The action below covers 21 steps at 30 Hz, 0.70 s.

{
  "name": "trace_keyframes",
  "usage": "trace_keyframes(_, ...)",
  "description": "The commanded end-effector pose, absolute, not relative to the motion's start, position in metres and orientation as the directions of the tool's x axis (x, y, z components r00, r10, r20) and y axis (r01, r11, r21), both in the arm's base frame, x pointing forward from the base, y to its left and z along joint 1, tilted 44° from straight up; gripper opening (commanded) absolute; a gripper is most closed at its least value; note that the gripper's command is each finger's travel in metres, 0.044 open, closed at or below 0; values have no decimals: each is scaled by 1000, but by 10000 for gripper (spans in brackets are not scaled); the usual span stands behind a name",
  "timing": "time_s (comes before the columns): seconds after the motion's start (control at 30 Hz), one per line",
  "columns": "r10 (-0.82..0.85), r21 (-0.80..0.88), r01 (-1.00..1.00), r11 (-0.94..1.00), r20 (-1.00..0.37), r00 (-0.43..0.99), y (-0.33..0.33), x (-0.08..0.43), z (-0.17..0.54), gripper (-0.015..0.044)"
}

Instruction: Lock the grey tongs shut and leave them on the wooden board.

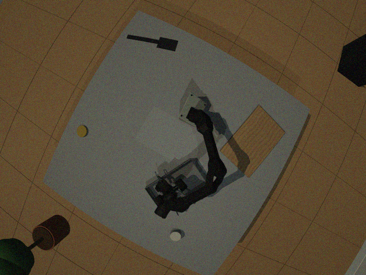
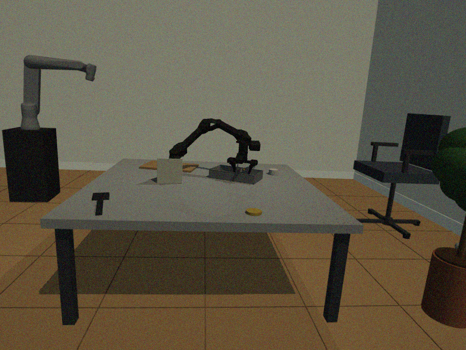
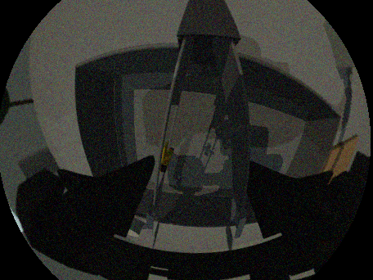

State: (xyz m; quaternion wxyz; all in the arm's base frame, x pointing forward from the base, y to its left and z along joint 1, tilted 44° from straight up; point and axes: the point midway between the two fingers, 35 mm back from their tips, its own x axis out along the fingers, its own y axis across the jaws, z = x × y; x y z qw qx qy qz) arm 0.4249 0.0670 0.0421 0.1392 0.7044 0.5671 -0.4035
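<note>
The grey tongs [image 3: 241,160] lie spread open across the roasting tin [image 1: 201,168] [image 2: 219,174] [image 3: 98,123]. In the wrist view their hinge end is at the top and their two arms run down between my fingers. A small yellow and black piece [image 3: 166,156] shows at the left arm. My gripper [image 1: 172,187] [image 2: 242,172] [image 3: 195,160] is open, pointing down low over the tin, one finger outside each arm of the tongs. Whether the fingers touch them cannot be told. The wooden board [image 1: 257,133] [image 2: 150,164] [image 3: 348,153] lies flat, with nothing on it.
A white disc [image 1: 175,236] [image 2: 273,171] stands near the tin. A yellow disc [image 1: 81,131] [image 2: 253,211] and a dark paddle-shaped thing [image 1: 167,43] [image 2: 100,196] lie farther off. A pale upright panel [image 2: 169,171] stands by the arm's base.
</note>
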Motion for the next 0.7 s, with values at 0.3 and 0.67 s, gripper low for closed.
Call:
trace_keyframes(0.3,687,-261,911,-319,-726,32,66,425,43,308)
trace_keyframes(0.67,687,-261,911,-319,-726,32,66,425,43,235)
